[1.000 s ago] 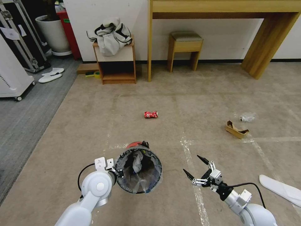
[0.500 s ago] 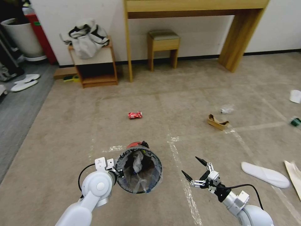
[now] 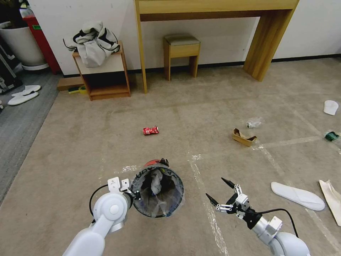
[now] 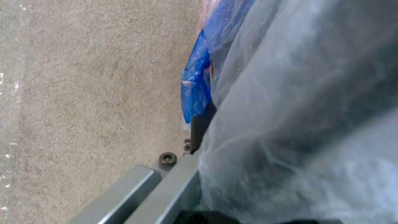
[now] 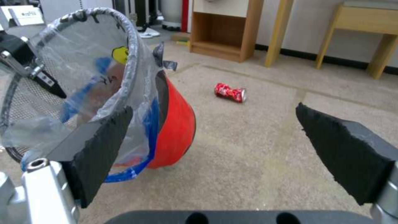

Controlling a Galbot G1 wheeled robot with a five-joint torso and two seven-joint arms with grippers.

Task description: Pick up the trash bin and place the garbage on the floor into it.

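On my left, the left hand is clamped on the rim of the trash bin, holding it above the floor and tilted so its mouth faces my head camera. Inside the clear, blue-edged liner I see crumpled whitish plastic or paper; I cannot make out anything more in there. From the right wrist camera the bin's red body shows under the liner. A crushed red can lies on the carpet ahead of the bin, well apart from it. Further right, my right hand hovers empty with its fingers spread wide. Beyond it lie a brown cardboard piece and clear crumpled plastic, and a white slipper lies to its right.
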